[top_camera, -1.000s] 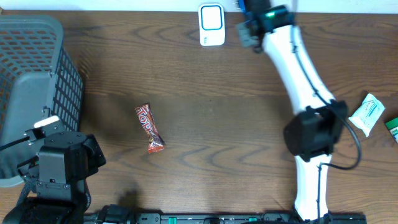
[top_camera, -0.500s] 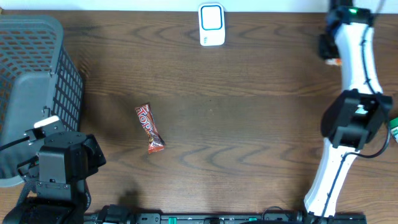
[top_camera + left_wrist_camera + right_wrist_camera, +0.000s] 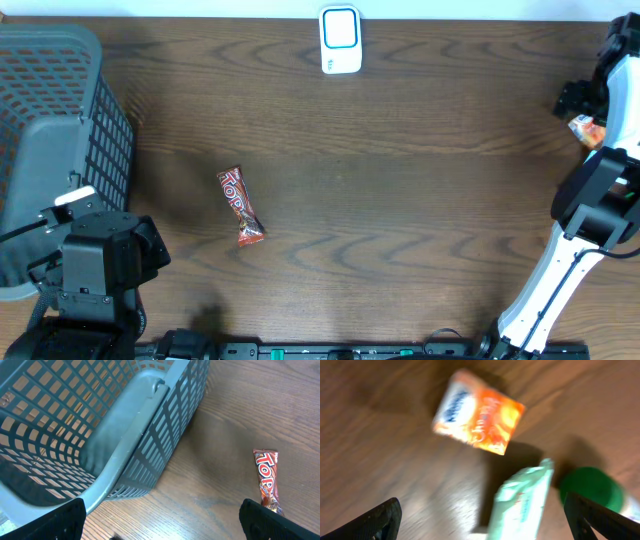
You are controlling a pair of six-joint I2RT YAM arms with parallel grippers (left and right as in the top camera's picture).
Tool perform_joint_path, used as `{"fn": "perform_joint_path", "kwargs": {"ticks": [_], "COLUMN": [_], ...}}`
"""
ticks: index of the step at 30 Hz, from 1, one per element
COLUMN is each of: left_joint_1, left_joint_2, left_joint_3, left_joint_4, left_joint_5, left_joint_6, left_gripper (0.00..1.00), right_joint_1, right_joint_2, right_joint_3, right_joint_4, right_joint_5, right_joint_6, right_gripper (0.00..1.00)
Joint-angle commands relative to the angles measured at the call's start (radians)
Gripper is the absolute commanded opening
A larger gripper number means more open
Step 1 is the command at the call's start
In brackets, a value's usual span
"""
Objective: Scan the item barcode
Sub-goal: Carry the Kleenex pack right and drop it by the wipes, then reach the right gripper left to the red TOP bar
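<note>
Nearest edge, lower left of the overhead view: the left arm (image 3: 95, 265) sits folded low. Its left pincer (image 3: 160, 517) is spread wide and empty, with the fingertips at the bottom corners of the wrist view, looking over a corner of the grey basket (image 3: 125, 435). The basket stands at the left edge of the dark wood tabletop (image 3: 400, 200).

To its right and clear of it, a red candy bar (image 3: 240, 205) lies flat, lettering up, left of centre.

Lower right: the right arm (image 3: 560, 270), white links, reaches up along the right edge. The right pincer (image 3: 480, 510) has its jaws wide apart with nothing between them. It hangs over an orange packet (image 3: 477, 412) lying on the wood, upper right of the overhead view. The wrist view is blurred; near the packet are a pale green pouch (image 3: 517, 505) and a green round lid (image 3: 592, 490).

Far edge, top centre: a white scanner (image 3: 340, 40), well apart from the bar and the packet.
</note>
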Motion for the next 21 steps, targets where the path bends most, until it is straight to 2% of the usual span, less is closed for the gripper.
{"fn": "perform_joint_path", "kwargs": {"ticks": [1,7,11,13,17,21], "left_joint_1": [-0.002,-0.002,-0.002,-0.002,-0.002,-0.002], "left_joint_2": [0.001,0.001,0.001,0.001,0.001,0.001], "left_joint_3": [0.001,0.001,0.001,0.001,0.001,0.001], "left_joint_4": [-0.003,-0.003,-0.003,-0.003,-0.003,-0.003], "left_joint_5": [-0.013,-0.013,-0.013,-0.013,-0.013,-0.013], "left_joint_6": [0.005,0.005,0.005,0.005,0.005,0.005], "left_gripper": [0.98,0.98,0.98,0.98,0.98,0.98], "right_joint_1": [0.064,0.233,0.394,0.481,0.685,0.91], "right_joint_2": [-0.034,-0.078,-0.074,-0.067,-0.066,-0.066], "right_joint_3": [0.034,0.033,0.008,0.001,-0.014,-0.018], "right_joint_4": [-0.008,-0.066,-0.099,-0.115,-0.124,-0.113], "right_joint_5": [-0.168,-0.589,-0.758,-0.813,-0.754,-0.378], "right_joint_6": [0.026,0.042,0.211,0.235,0.143,0.115], "right_gripper": [0.99,0.99,0.99,0.99,0.99,0.99]}}
